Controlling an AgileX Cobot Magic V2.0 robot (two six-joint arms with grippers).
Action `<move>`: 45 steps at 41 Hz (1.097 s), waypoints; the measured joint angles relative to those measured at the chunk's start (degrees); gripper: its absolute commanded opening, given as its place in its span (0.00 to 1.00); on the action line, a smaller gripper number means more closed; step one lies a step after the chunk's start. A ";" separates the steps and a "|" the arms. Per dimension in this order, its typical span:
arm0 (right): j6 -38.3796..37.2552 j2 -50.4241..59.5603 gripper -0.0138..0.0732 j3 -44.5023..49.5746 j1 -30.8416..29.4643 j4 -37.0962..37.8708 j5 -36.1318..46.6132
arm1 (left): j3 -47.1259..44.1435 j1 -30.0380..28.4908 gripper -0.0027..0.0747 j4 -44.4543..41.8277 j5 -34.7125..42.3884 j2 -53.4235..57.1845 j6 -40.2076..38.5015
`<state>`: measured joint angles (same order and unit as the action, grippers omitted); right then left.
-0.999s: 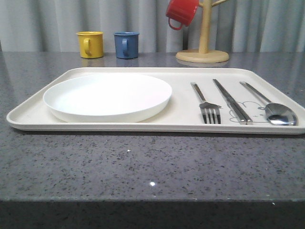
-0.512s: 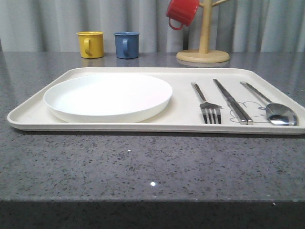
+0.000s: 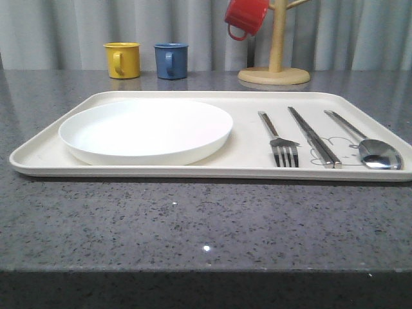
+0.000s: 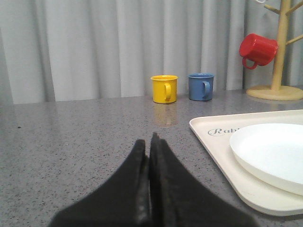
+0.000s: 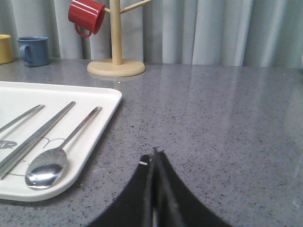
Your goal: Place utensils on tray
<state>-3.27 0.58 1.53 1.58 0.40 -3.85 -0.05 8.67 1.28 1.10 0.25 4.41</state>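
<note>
1. Tray: cream, rectangular, lay flat on the grey stone table, long side across the robot's front. Its grey script was cut off by the plate in the left wrist view.
2. Plate: round, white, shallow; sat on the tray's left half, apart from the cutlery.
3. Fork, long flat piece and spoon: lay side by side on the tray's right half, not touching, long axes running front to back, tines and bowl toward the robot. The spoon lay outermost, near the right rim.
4. Left gripper: fingers pressed together, holding nothing, low over bare table to the left of the tray; the plate was its nearest item.
5. Right gripper: fingers likewise pressed together and empty, over bare table to the right of the tray; the spoon was its nearest item.
6. Judgement: all utensils appeared already placed, so no further pick seemed required.
7. Bystanders: yellow mug, blue mug, and a red mug hung on a wooden stand, all behind the tray.
8. Obscured: the stand's upper part was cut off; the bunny drawing was partly covered by the flat piece.
</note>
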 measured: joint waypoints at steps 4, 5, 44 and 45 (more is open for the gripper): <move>0.00 0.00 0.03 0.00 0.00 0.00 0.00 | 0.00 0.00 0.01 0.00 0.00 0.00 0.00; 0.00 0.00 0.03 0.00 0.00 0.00 0.00 | 0.00 0.00 0.01 0.00 0.00 0.00 0.00; 0.00 0.00 0.03 0.00 0.00 0.00 0.00 | 0.00 -6.82 0.01 0.00 0.00 0.00 0.00; 0.00 0.00 0.03 0.00 0.00 0.00 0.00 | 0.00 -6.82 0.01 0.00 0.00 0.00 0.00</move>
<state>-3.27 0.58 1.53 1.58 0.40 -3.85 -0.05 1.85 1.28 1.10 0.25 4.41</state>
